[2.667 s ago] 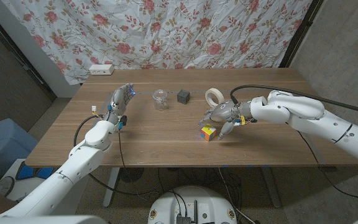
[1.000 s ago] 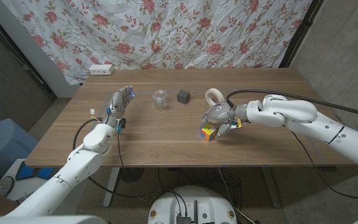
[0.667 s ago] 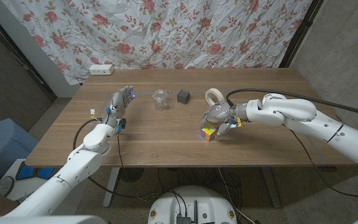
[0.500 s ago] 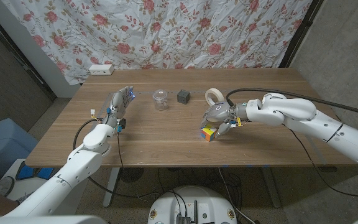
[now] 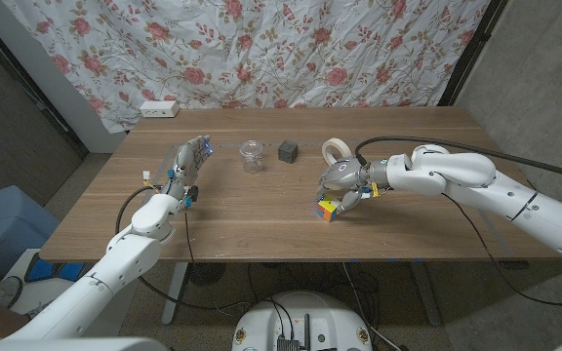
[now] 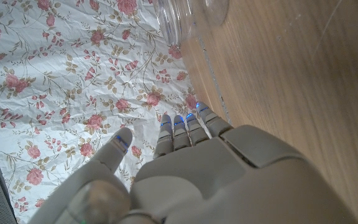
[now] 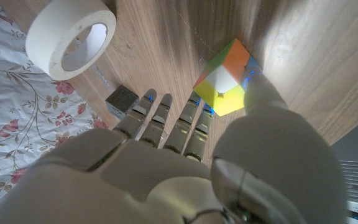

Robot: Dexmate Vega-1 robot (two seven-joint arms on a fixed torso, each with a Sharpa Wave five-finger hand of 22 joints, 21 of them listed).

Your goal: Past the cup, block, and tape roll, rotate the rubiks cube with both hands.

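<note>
**Rubiks cube under the right hand on the bench**

Rubiks cube (image 5: 328, 209) sits on the wooden bench (image 5: 261, 224), toward the robot's right of centre and nearer the front edge than the other small things. In the right wrist view the cube (image 7: 227, 78) shows orange, white and yellow faces, and it rests on the wood. The right hand (image 5: 347, 185) is over it from behind: the thumb (image 7: 260, 99) presses against one side, and the fingers (image 7: 185, 118) reach down at the opposite side, their tips at or just beside the cube's edge. Whether the cube is firmly pinched or only touched cannot be told from these pictures.

Behind the cube, farther from the robot, stand three things in a row: the tape roll (image 5: 336, 150) nearest the right hand, the dark block (image 5: 288, 151) beside it, and the clear cup (image 5: 252, 156) further to the robot's left. The right wrist view shows the tape roll (image 7: 71, 36) standing on its edge and the block (image 7: 122, 99) near it.

The left hand (image 5: 187, 163) is well apart from the cube, on the robot's left side of the bench, raised with its fingers (image 6: 182, 127) straight and close together, thumb apart, holding nothing. The cup (image 6: 191, 15) is ahead of its fingertips.

A white power strip (image 5: 159, 108) lies at the bench's far left corner, before a flowered cloth (image 5: 261, 49).
</note>
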